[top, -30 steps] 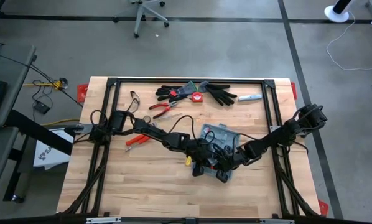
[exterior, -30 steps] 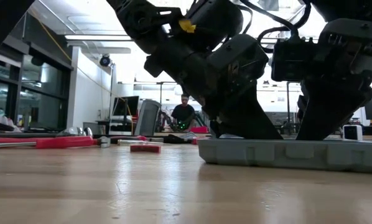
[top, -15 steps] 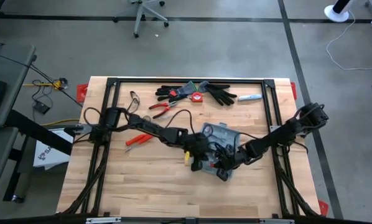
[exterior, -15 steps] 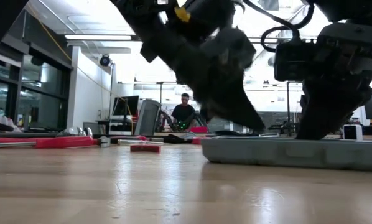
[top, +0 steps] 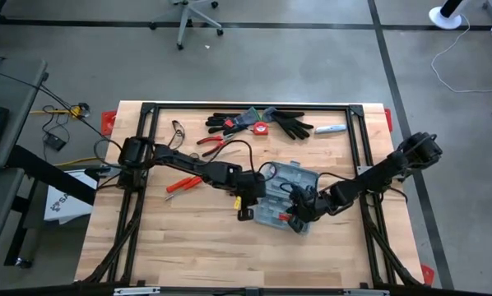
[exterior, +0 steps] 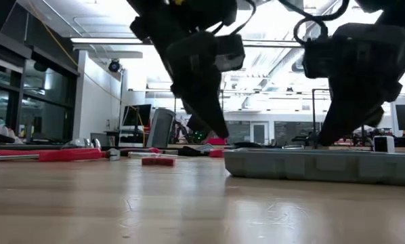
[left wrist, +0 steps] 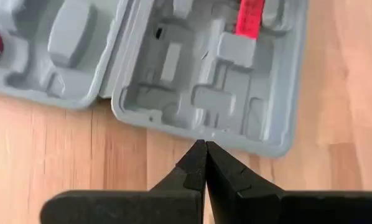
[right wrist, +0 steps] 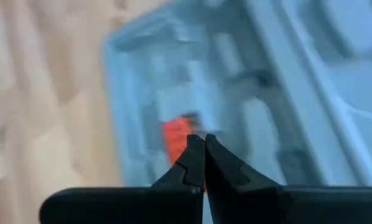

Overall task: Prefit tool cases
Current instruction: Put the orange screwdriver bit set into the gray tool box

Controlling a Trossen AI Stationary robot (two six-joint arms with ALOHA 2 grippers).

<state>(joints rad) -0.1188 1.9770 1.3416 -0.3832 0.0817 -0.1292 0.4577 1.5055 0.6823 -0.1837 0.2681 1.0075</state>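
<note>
Case [top: 284, 196] lies opened flat near the table's middle, its long axis running from the far side toward the near side and slightly left, moulded grey hollows facing up. In the high view both arms cover much of it, so its near end is hard to make out. The left gripper [left wrist: 205, 149] hovers just off the case's left edge, fingers pressed together and holding nothing; its wrist view cuts off the tray's far side, showing only part of a red tool [left wrist: 249, 17]. The right gripper [right wrist: 203, 144], fingers also pressed together and empty, hangs over the case's near right end, above a blurred red tool. Bare table [top: 188, 238] lies open on the grippers' near side. Gloves [top: 258, 123] and pliers [top: 215, 141] lie well beyond the case, near the far edge.
</note>
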